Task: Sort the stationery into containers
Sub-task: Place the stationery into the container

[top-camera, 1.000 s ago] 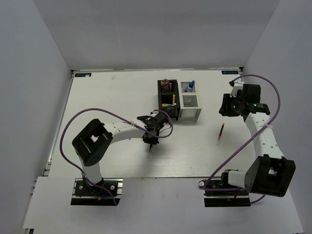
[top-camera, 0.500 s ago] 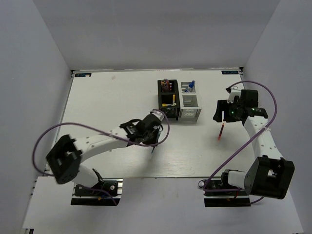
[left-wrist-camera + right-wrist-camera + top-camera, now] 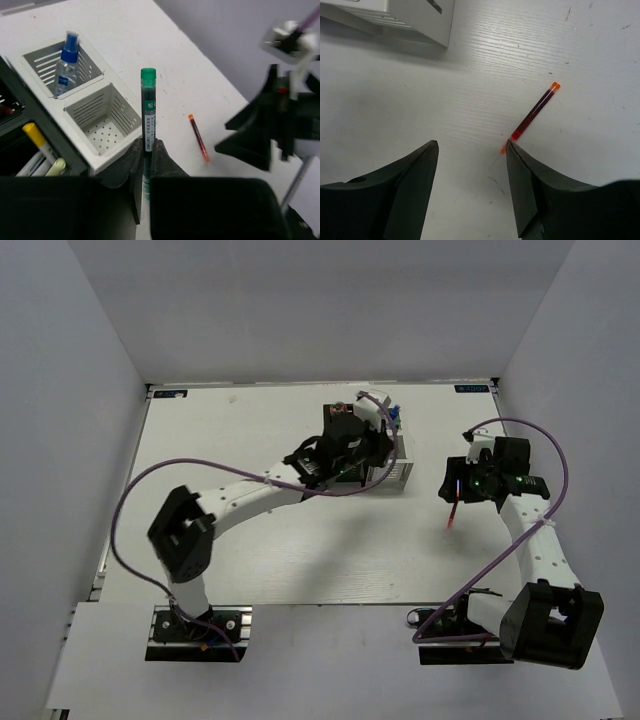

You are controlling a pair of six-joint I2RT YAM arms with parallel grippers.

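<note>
My left gripper (image 3: 357, 452) is shut on a dark pen with a green cap (image 3: 148, 112) and holds it upright over the near edge of the white holder (image 3: 116, 146). The holder's far cell holds the clear blue-capped bottle (image 3: 65, 62); its near cell is empty. The black holder (image 3: 335, 430) beside it holds white pens with yellow ends (image 3: 36, 138). The red pen (image 3: 455, 510) lies on the table, seen also in the right wrist view (image 3: 535, 111). My right gripper (image 3: 472, 145) is open well above it, its right fingertip (image 3: 517, 155) at the pen's tip in that view. I cannot make out the pink tube.
The white holder's corner (image 3: 415, 15) shows at the top left of the right wrist view. The right arm (image 3: 270, 125) stands dark beyond the red pen in the left wrist view. Grey walls enclose the table on three sides.
My left arm has lifted the dark pen from the table's middle and carried it back over the holders. My right gripper has shifted slightly toward the red pen.
</note>
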